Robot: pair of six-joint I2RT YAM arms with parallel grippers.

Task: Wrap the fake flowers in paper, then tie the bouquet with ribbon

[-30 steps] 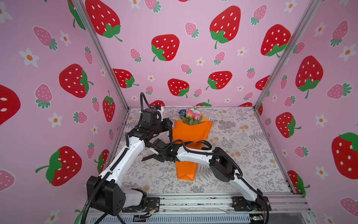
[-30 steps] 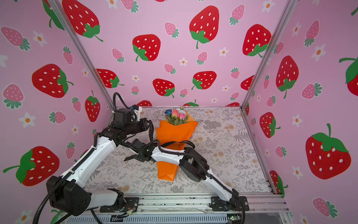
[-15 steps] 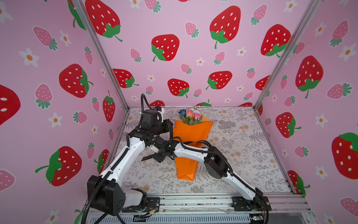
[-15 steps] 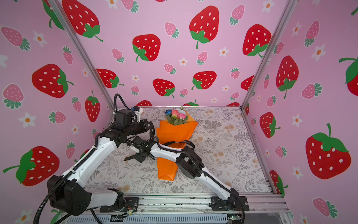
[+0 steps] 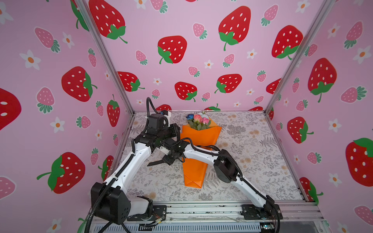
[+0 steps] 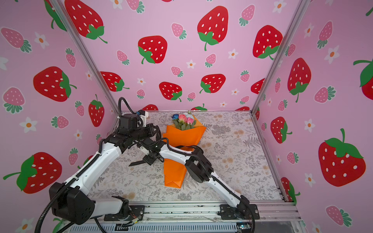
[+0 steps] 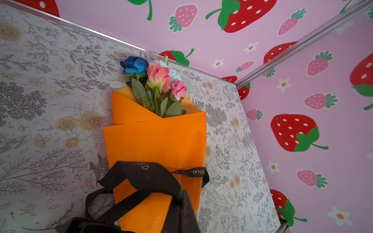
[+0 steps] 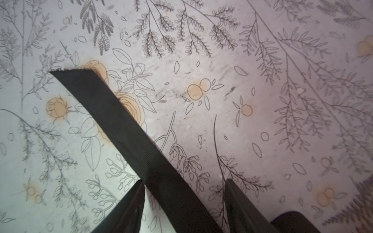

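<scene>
A black ribbon (image 8: 113, 113) slants across the floral table (image 8: 262, 80), passing between the parted fingers (image 8: 129, 205) of the right tool (image 8: 184, 181)

The left arm (image 5: 129, 167) rises from its base to a high elbow, then bends its wrist down beside the left edge of the bouquet (image 5: 198, 137). The left gripper (image 7: 182, 209) is clamped tight on the black ribbon (image 7: 141, 175). The right arm (image 5: 201, 154) stretches low across the bouquet's lower half, passing under the left wrist. The right gripper (image 8: 184, 181) points downward just left of the bouquet, jaws apart, with the ribbon's free end running loose between them.
</scene>
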